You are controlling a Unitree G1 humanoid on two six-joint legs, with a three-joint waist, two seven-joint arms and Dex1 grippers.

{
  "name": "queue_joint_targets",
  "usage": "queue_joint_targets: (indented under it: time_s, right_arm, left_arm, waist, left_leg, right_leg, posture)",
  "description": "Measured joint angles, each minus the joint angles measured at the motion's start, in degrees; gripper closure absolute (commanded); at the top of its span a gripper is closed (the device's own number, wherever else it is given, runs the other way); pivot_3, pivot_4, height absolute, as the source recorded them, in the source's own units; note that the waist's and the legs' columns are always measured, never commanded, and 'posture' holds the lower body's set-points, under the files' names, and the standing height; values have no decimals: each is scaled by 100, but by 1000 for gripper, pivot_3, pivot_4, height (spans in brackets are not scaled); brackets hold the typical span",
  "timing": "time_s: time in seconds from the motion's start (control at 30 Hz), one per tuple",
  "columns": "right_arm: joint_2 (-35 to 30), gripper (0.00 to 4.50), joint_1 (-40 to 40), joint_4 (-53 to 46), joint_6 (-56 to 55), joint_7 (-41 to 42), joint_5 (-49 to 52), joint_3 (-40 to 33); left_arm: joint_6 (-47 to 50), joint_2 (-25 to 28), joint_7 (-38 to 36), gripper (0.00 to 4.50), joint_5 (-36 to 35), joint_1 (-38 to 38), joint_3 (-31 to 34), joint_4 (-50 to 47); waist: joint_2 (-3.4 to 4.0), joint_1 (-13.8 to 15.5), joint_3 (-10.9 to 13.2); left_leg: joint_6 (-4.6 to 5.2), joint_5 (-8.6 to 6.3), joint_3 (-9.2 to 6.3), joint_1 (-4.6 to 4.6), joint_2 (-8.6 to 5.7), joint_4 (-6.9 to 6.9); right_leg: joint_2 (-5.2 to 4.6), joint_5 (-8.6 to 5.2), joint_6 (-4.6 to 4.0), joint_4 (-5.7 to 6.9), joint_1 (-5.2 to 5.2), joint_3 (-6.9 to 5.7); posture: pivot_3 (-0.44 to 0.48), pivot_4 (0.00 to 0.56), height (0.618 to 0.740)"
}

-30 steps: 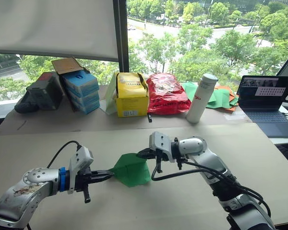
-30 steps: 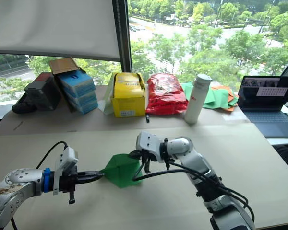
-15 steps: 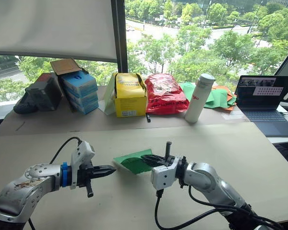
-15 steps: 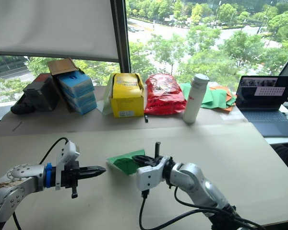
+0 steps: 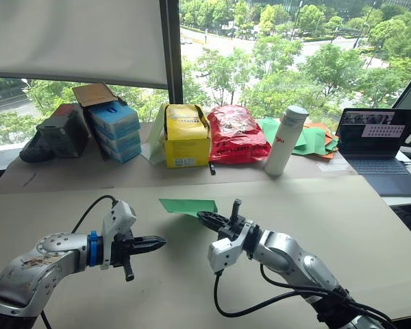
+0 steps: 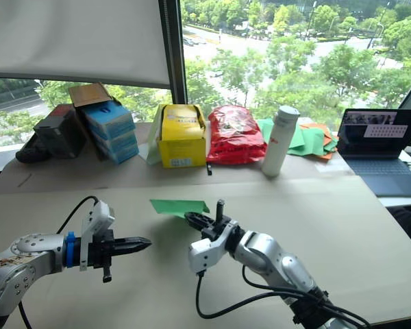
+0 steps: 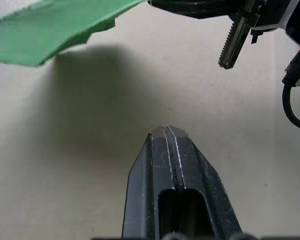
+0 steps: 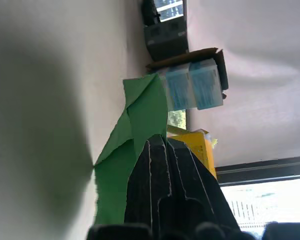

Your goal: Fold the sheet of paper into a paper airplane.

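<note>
The left pincer (image 5: 153, 242) hovers low over the table (image 5: 370, 226), its fingers pressed together and holding nothing. It points toward 3 o'clock, well short of the work.

At about 1 o'clock from it, the sheet of paper (image 5: 187, 205) hangs clear of the table, nearly flat and edge-on in the head views, casting a shadow beneath. It already carries folded layers, though from here it is hard to say how many.

The right pincer (image 5: 207, 217) is clamped on the sheet's right-hand edge, its fingers closed over the green paper in the right wrist view.

Procedure for this step, as judged:
- Lower the sheet flat onto the table before any creasing.
- Keep the right pincer's grip firm, so the layers do not slip.
- Bring the left pincer in from 9 o'clock to press or catch the free edge.
- Align edges first, then run the crease.
</note>
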Motion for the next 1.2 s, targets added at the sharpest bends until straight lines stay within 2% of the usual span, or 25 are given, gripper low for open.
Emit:
queue_joint_targets:
  time_s: [0.2, 0.3, 0.47, 0.6, 0.7, 0.8, 0.9, 0.97, 1.2]
  right_arm:
    - [-193, 4478, 315, 47, -153, 863, 618, 337]
    - [-191, 3733, 346, 33, -126, 1208, 914, 380]
    - [-174, 2017, 346, -30, 114, 1653, 1369, 345]
    - [-183, 2017, 347, -467, 602, 2173, 2133, 124]
    - [-134, 2017, 300, -1007, 1410, 2631, 2974, -109]
    - [185, 2791, 197, -1392, 2656, 2867, 3709, -318]
    - [391, 3908, 143, -1429, 3886, 2890, 4015, -343]
    - [453, 4480, 176, -1464, 4435, 2883, 4144, -326]
    - [488, 4480, 241, -1389, 5488, 2679, 3970, 23]
  left_arm:
    - [0, 0, -3, 4500, 0, 10, 0, -4]
    - [0, 0, -5, 4500, 0, 14, 0, -4]
    - [-8, 0, -12, 4500, 5, 39, 0, -4]
    - [-21, 0, -28, 4500, 13, 52, -2, -2]
    - [-79, 0, -69, 4500, 25, 56, -23, 8]
    - [-110, 0, -93, 4500, 32, 56, -76, 21]
    - [-122, -1, -111, 4500, 33, 56, -130, 23]
    - [-128, -1, -112, 4500, 34, 58, -130, 25]
    - [-250, -51, -103, 4500, 41, 41, -130, 40]
  waist:
    - [-2, -18, 1]
    - [-2, -13, 1]
    - [-2, -4, 1]
    - [-2, 2, 1]
    - [-2, 6, 1]
    - [-3, 8, 0]
    - [-3, 7, 0]
    - [-2, 25, 0]
    - [-3, 41, 0]
  left_leg:
    - [1, 0, 0, 4, 4, 0]
    - [2, -1, 0, 4, 4, 0]
    - [5, -3, -1, 3, 4, 0]
    - [7, -3, -4, 3, 4, 2]
    - [8, -5, -6, 3, 5, 2]
    - [10, -6, -8, 3, 7, 1]
    - [15, -9, -8, 0, 5, 1]
    - [19, -11, -8, -4, 3, 1]
    - [18, -11, -7, -3, 1, 2]
  right_leg:
    - [4, 0, -1, 2, 1, 5]
    - [4, 0, -1, 2, 1, 6]
    - [1, 0, -1, 2, 1, 5]
    - [-1, 0, -1, 2, 3, 5]
    - [-3, 1, -2, 2, 3, 5]
    - [-4, 2, -4, 3, 3, 9]
    - [-8, 2, -4, 3, 0, 9]
    - [-12, 2, -4, 2, 0, 8]
    - [-10, 2, -4, 3, -2, -1]
  posture:
    - [0, 150, 740]
    - [0, 150, 740]
    - [0, 150, 740]
    - [0, 150, 740]
    - [0, 150, 740]
    - [0, 150, 740]
    - [0, 150, 740]
    - [0, 150, 740]
    - [0, 150, 740]
